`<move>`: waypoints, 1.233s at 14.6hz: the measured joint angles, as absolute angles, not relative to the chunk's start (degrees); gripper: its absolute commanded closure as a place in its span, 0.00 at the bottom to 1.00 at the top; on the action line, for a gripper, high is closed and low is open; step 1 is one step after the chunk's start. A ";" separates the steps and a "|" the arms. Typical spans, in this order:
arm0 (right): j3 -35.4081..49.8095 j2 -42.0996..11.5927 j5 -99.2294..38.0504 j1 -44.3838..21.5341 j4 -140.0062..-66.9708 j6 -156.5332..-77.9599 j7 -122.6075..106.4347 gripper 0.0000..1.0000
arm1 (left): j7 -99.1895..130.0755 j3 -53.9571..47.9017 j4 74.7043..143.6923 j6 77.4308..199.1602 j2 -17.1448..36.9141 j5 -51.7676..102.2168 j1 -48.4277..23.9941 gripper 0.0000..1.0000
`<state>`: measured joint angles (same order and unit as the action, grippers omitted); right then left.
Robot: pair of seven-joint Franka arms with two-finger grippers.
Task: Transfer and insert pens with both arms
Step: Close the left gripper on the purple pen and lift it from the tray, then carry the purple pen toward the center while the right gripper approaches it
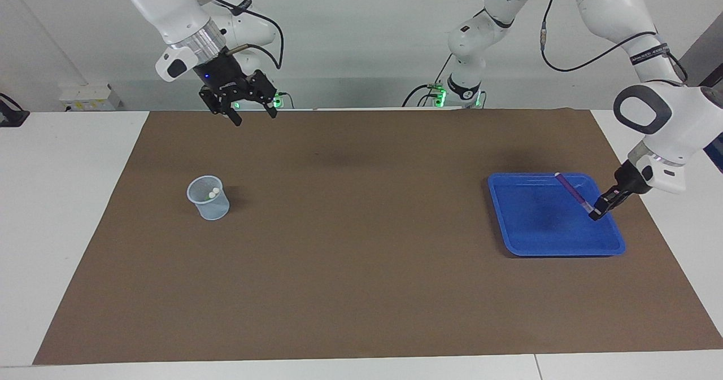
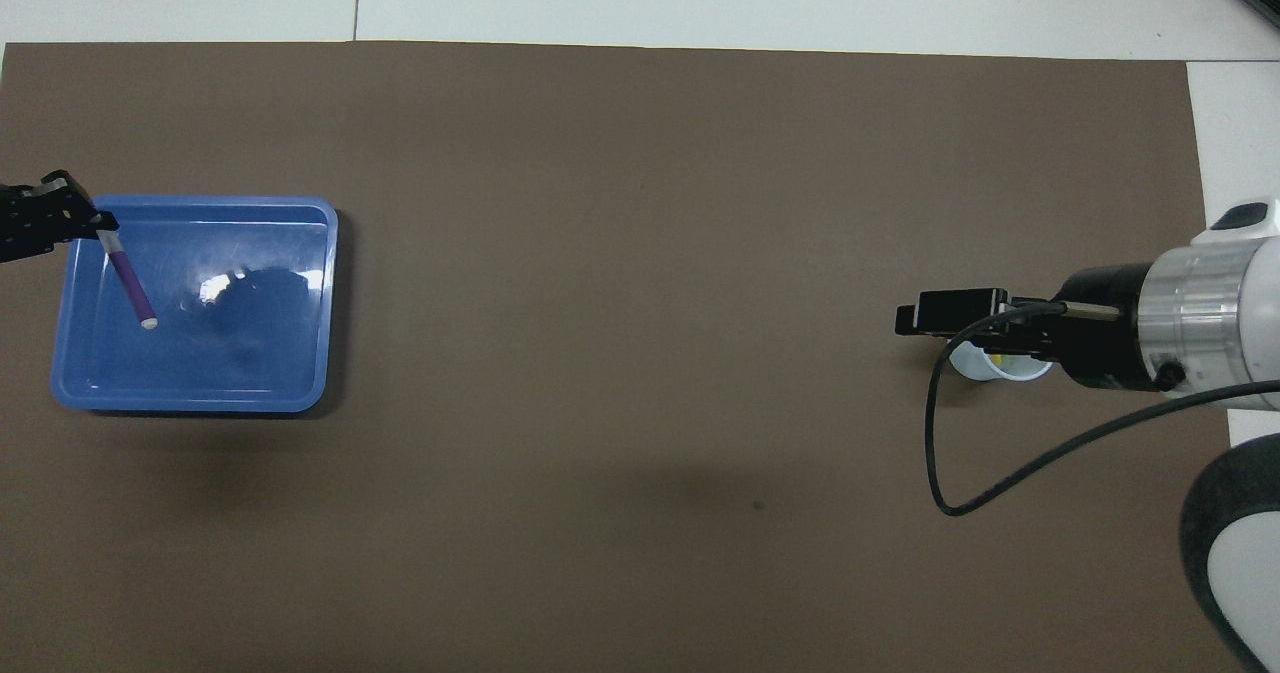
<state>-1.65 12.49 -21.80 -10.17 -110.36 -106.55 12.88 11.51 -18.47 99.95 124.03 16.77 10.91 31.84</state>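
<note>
My left gripper (image 1: pixel 596 213) is pinching one end of the slim purple marker pen (image 1: pixel 570 188), fingertips pressed together on it, over the edge of the shallow blue plastic tray (image 1: pixel 565 248) at the left arm's end of the brown table mat (image 1: pixel 361 267). The pen is slanting up from my grip toward the robots, its pale cap at the free end, and in the facing view it looks clear of the tray floor. I am judging that the carry toward the middle for a handover is only beginning.

The grip sits at the very tip of the pen, so a quick swing could let the barrel pivot or slip out between my fingers; it would then fall back into the tray or onto the mat.

My right gripper (image 1: pixel 253 111) is waiting, fingers spread wide and empty, raised high over the mat, well in from its edges. Below it, slightly nearer the robots, the small translucent pale blue cup (image 1: pixel 208 197) is holding two pens, only their whitish caps showing. If the purple pen arrives skewed, my right fingers could close off-centre and then knock the light cup over during insertion.
</note>
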 measured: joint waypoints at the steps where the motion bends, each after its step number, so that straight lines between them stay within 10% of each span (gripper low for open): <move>1: -1.66 12.50 -21.82 -10.17 -110.36 -106.53 12.88 0.00 | 13.52 -18.42 99.95 123.77 16.20 11.60 32.17 1.00; 18: -1.40 12.52 -27.41 -11.56 -109.88 -108.51 17.34 0.00 | 58.21 -19.74 100.13 127.15 9.87 15.58 26.62 1.00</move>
<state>-1.40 12.52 -27.41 -11.56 -109.88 -108.51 17.34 58.21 -19.74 100.13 127.15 9.87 15.58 26.62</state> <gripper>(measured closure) 0.000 0.850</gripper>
